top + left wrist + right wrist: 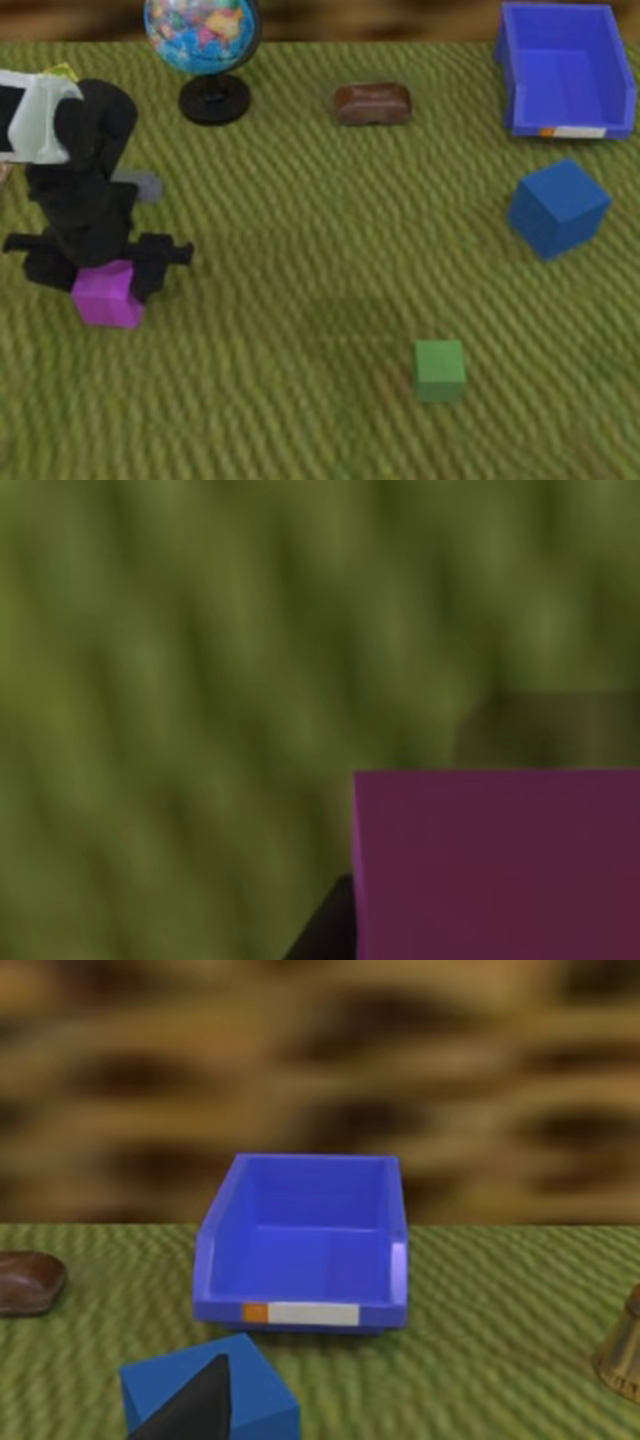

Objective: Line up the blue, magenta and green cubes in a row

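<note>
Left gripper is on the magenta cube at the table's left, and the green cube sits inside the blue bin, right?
Not quite. The left gripper is at the magenta cube, but the top view shows the green cube on the open mat, well short of the blue bin.

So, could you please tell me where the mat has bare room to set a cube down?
The widest bare stretch is mid-table, bordered by the magenta cube in the left pincer, the brown object at the back, and the green cube. The right back corner is crowded: blue bin, blue cube.
</note>
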You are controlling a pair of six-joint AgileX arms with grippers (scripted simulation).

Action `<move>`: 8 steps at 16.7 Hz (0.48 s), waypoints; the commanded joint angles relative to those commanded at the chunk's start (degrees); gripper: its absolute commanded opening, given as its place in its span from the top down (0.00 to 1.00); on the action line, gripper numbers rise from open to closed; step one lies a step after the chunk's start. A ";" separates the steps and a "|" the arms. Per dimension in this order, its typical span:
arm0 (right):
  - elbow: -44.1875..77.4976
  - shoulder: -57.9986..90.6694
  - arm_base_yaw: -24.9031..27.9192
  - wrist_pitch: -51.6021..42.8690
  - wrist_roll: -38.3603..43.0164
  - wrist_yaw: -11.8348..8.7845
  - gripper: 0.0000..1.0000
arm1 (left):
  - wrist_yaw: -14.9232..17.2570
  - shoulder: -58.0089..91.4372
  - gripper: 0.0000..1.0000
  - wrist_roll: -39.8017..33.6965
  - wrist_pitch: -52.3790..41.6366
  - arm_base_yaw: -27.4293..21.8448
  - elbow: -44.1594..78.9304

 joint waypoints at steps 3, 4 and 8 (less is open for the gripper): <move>0.00 0.00 0.00 0.00 0.00 0.00 0.00 | 0.00 0.00 1.00 0.00 0.00 0.00 0.00; 0.00 0.00 0.00 0.00 0.00 0.00 0.00 | 0.00 0.00 1.00 0.00 0.00 0.00 0.00; 0.00 0.00 0.00 0.00 0.00 0.00 0.00 | 0.00 0.00 1.00 0.00 0.00 0.00 0.00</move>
